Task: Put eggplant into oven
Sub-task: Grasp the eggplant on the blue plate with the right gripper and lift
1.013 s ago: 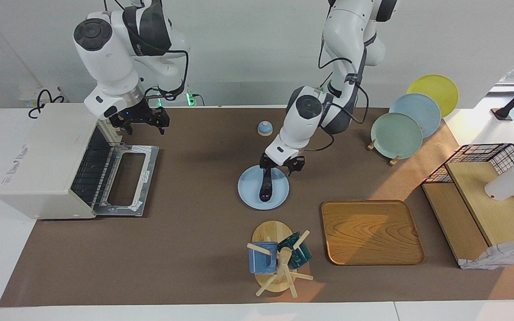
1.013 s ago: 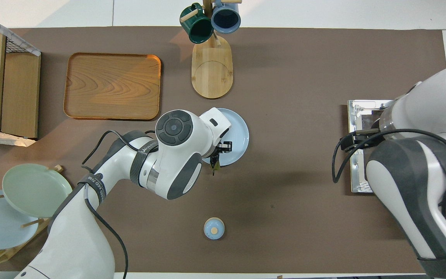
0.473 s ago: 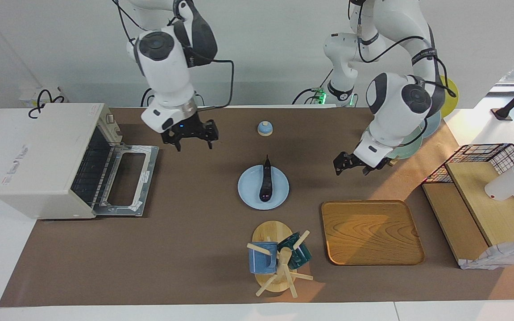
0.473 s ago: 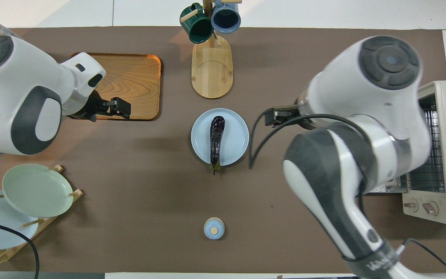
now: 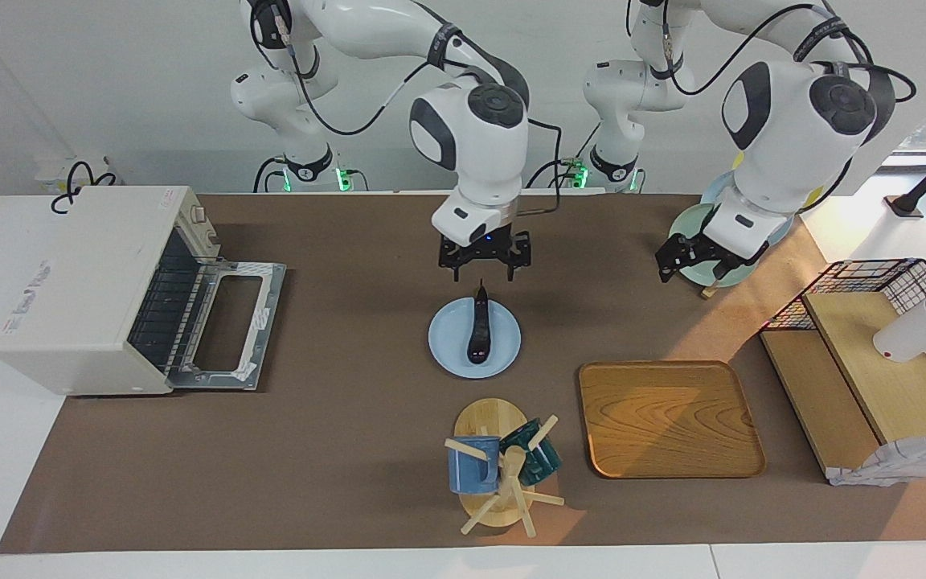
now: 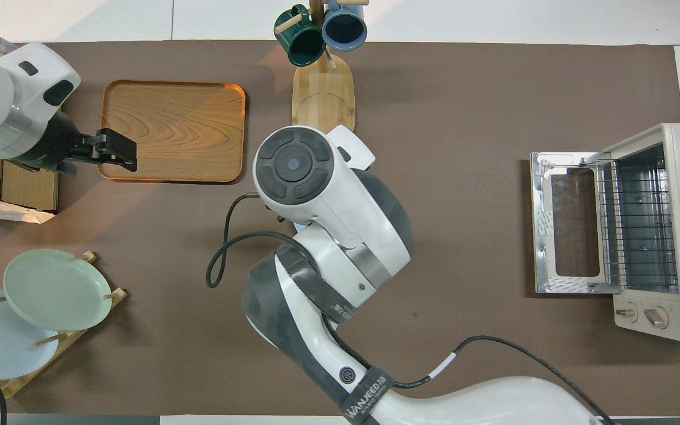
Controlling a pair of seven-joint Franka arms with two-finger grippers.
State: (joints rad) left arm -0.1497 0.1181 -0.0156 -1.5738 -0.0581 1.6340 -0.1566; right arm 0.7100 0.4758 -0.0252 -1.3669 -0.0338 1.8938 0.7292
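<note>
The eggplant [image 5: 478, 324] lies on a blue plate [image 5: 447, 342] in the middle of the surface [image 5: 350, 418]. The right claw [image 5: 485, 267] hangs over its stem end, spread wide and empty. The left claw [image 5: 692, 265] waits, released, near the plate rack at the left arm's edge. The oven [image 5: 85, 289] stands open at the right arm's edge.

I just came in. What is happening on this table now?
The right arm's tool hangs open just above the stem end of the eggplant, which lies untouched on a light blue plate. The oven stands at the right arm's end of the table with its door folded down. The left arm's tool waits in the air near the plate rack, holding nothing.
</note>
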